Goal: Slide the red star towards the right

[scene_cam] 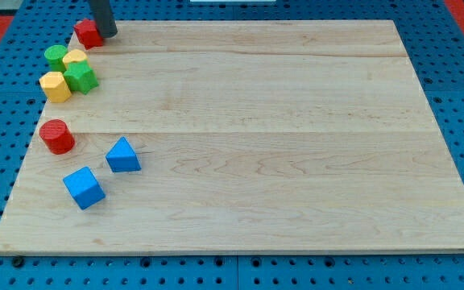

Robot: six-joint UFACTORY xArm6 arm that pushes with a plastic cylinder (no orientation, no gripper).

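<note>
The red star (87, 33) lies at the top left corner of the wooden board (248, 137). My tip (108, 35) stands right against the star's right side, touching it or nearly so. The dark rod rises out of the view's top edge.
Below the star is a cluster: a green cylinder (55, 55), a yellow block (75, 57), a green star (80, 77) and a yellow hexagon (55, 86). Lower on the left are a red cylinder (56, 136), a blue triangle (122, 155) and a blue cube (84, 188).
</note>
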